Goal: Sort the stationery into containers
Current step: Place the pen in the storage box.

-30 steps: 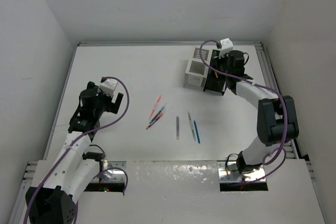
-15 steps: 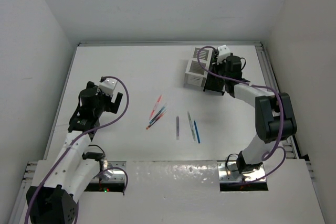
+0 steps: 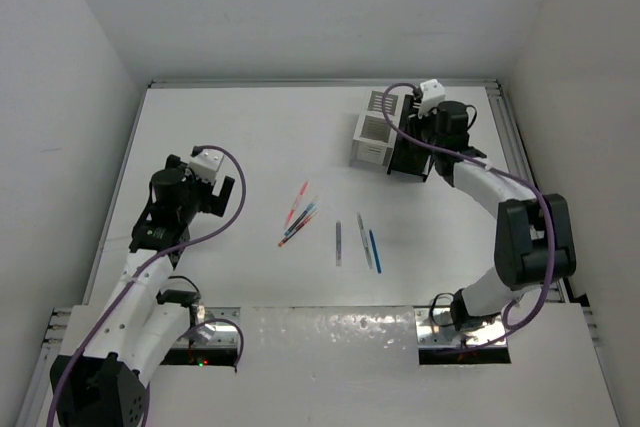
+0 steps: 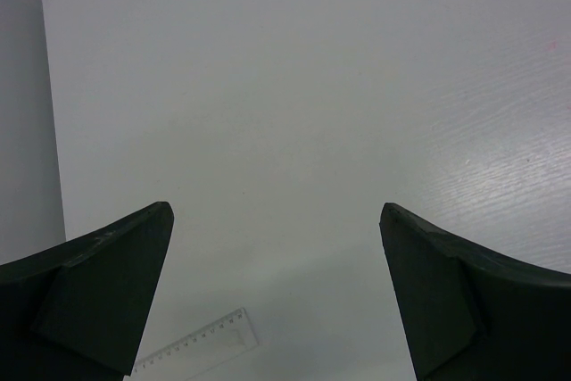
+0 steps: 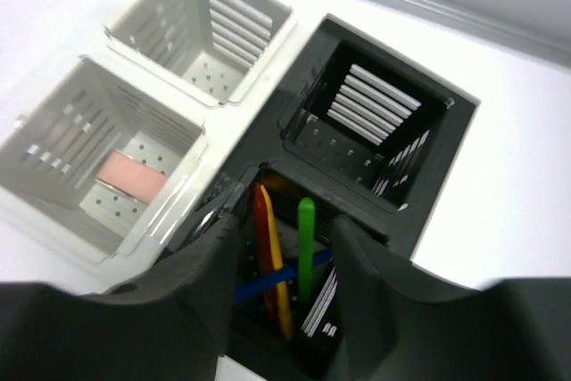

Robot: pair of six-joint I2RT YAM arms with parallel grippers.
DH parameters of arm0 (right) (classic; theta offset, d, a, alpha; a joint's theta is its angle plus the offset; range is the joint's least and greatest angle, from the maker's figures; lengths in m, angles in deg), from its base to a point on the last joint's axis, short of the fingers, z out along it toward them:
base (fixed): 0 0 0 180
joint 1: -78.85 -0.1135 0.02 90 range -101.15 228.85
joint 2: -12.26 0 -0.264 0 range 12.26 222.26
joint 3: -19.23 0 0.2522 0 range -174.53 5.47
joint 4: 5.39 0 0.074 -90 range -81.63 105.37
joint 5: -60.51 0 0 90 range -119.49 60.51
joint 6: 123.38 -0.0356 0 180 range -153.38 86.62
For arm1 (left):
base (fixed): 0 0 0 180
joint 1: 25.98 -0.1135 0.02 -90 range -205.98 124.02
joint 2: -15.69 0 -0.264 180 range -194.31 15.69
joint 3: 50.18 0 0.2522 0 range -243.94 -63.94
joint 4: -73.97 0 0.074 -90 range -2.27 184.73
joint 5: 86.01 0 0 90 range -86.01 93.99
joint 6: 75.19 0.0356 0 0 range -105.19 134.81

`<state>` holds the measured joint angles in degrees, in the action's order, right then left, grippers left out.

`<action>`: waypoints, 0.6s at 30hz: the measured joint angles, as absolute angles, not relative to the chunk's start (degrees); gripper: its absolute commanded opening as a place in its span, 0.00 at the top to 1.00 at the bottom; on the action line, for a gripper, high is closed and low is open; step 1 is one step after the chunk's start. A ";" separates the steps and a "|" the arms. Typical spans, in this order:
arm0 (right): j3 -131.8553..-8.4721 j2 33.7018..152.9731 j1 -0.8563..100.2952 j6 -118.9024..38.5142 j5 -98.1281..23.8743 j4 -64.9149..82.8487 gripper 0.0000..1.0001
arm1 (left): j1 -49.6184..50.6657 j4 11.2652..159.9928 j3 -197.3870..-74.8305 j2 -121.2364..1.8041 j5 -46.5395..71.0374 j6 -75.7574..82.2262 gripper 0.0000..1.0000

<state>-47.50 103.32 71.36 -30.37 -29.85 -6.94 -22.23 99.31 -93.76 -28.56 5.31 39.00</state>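
Right claw (image 5: 285, 236): released, fingers parted above black container (image 5: 426, 153), nothing pinched
Left claw (image 4: 275, 211): wide open, idle, far left of black container
Done: red, yellow, green, blue pens (image 5: 305, 247) inside black container; pink eraser (image 5: 131, 176) in white container (image 5: 53, 122) touching it
Todo: loose pens (image 3: 300, 215) in two clusters on table, near-left of black container

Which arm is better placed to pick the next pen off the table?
Left, probably. The left gripper is open, empty and nearer the red and blue pens; the right gripper is far off over the black container.
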 measured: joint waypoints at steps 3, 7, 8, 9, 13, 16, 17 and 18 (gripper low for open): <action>-48.46 100.20 71.10 -30.75 -29.93 -4.97 0.41 | -22.23 99.22 -93.76 -28.52 5.64 38.98 0.00; -51.94 95.91 69.13 -31.51 -29.19 -0.16 0.30 | -22.23 99.17 -93.76 -28.10 6.08 38.96 0.00; -52.83 94.82 68.02 -32.58 -28.40 1.89 0.30 | -22.23 99.17 -93.76 -27.90 6.16 38.96 0.00; -53.60 93.53 66.77 -33.89 -27.75 4.36 0.30 | -22.23 99.15 -93.76 -27.69 6.25 38.93 0.00; -52.92 88.75 59.84 -40.03 -26.61 12.84 0.51 | -22.23 99.15 -93.76 -26.85 6.49 38.74 0.00; -49.16 88.13 53.46 -45.87 -26.46 19.03 0.40 | -22.21 99.15 -93.76 -26.40 6.60 38.63 0.00; -47.63 88.83 51.45 -48.06 -26.46 21.17 0.37 | -22.18 99.15 -93.76 -26.35 6.60 38.56 0.00; -46.08 89.55 49.33 -49.76 -26.42 22.81 0.33 | -22.16 99.15 -93.76 -26.31 6.60 38.52 0.00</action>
<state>-46.08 89.55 49.33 -49.76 -26.42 22.81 -22.16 99.15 -93.76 -26.31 6.60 38.52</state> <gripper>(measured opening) 0.605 0.996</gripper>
